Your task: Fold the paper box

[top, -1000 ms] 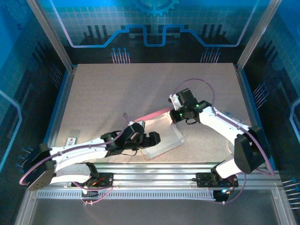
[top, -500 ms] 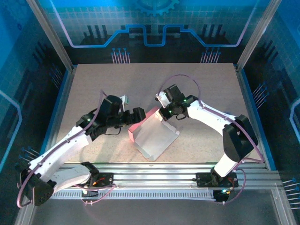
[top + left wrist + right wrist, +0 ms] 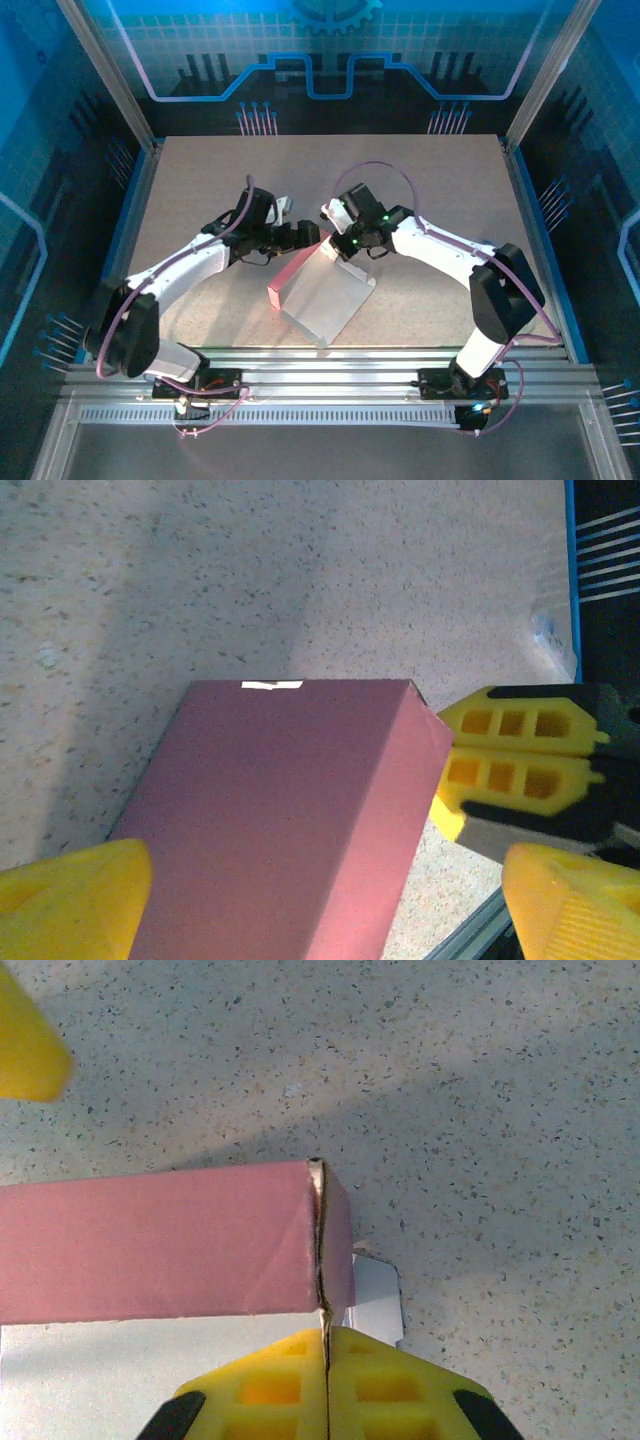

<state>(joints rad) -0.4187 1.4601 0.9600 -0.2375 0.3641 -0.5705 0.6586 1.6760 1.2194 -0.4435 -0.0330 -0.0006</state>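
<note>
paper box (image 3: 325, 300): I found it near the middle of the tabletop (image 3: 200, 180), a little toward 6 o'clock, turned cornerwise with one corner toward 12 o'clock and one toward 6 o'clock
box faces: the whitish face was turned up, and the pink wall (image 3: 160, 1245) stood raised along the 10 o'clock side
left tool (image 3: 303, 233): I saw it at 11 o'clock of the box with its yellow fingers (image 3: 70, 900) spread wide apart; through its wrist camera the pink wall lay between and beyond the two fingertips, and I could not tell whether either one touched the card
right tool (image 3: 337, 246): it sat at the box's 12 o'clock corner with its fingers pressed together, clamped on a thin card edge at the end of the pink wall; in its wrist camera that edge ran straight down into the closed seam between the pads
tools to each other: near one another but apart, meeting from either side of the same far corner
whitish tab (image 3: 375, 1295): I saw it poking out just beside the right tool's fingers, low against the tabletop
</note>
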